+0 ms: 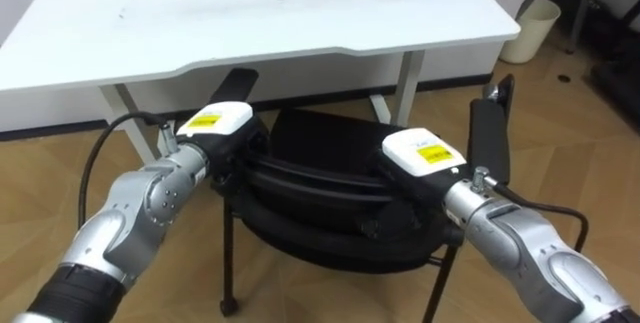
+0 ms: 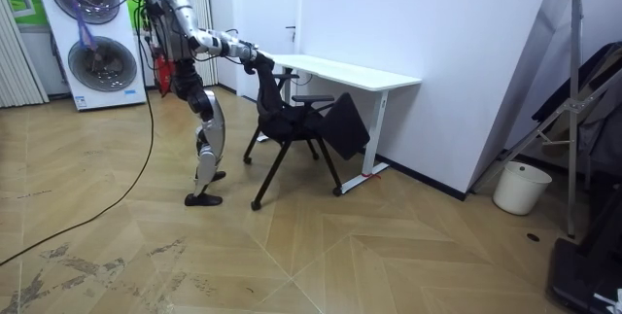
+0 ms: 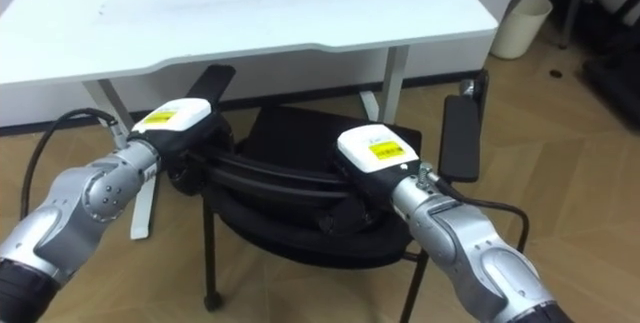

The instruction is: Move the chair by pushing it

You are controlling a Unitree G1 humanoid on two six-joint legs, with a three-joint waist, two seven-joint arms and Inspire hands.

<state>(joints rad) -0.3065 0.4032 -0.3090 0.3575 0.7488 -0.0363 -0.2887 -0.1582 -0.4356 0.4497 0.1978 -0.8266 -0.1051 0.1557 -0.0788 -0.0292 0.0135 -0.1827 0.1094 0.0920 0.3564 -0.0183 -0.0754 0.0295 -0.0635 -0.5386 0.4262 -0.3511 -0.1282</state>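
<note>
1. Nearest, the left hand (image 1: 222, 128) and right hand (image 1: 420, 158) grip the backrest (image 1: 310, 175) at frame centre.
2. My black chair (image 1: 330, 233) stands just before the white desk (image 1: 250, 13), upper frame.

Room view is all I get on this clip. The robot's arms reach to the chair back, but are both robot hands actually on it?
Observer: Yes. In the eye views the left robot hand and the right robot hand both grip the top rail of the chair back, apart from each other, one toward each end.
Operator: Is the chair lined up between the table's legs?
Observer: Not squarely, as far as the eye views show. Its right armrest appears to the right of the table leg on that side, outside the span of the table legs.
</note>
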